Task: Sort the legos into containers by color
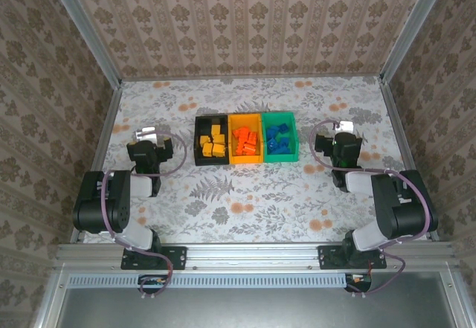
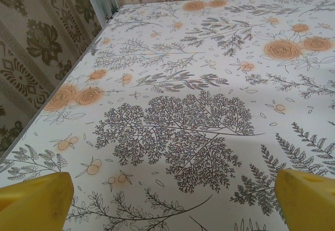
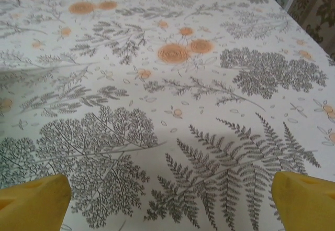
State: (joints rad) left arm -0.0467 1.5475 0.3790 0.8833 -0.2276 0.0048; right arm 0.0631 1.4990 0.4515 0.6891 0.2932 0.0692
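Observation:
Three joined containers stand in a row mid-table: a black bin holding several yellow-orange legos, an orange-yellow bin holding several red-orange legos, and a green bin holding several blue legos. My left gripper rests left of the bins, open, nothing between its yellow fingertips. Right of the bins my right gripper is open too, its yellow fingertips wide apart over bare cloth.
A floral tablecloth covers the table. Patterned walls and aluminium frame posts enclose it on three sides. Both arms reach forward from their bases at the front rail.

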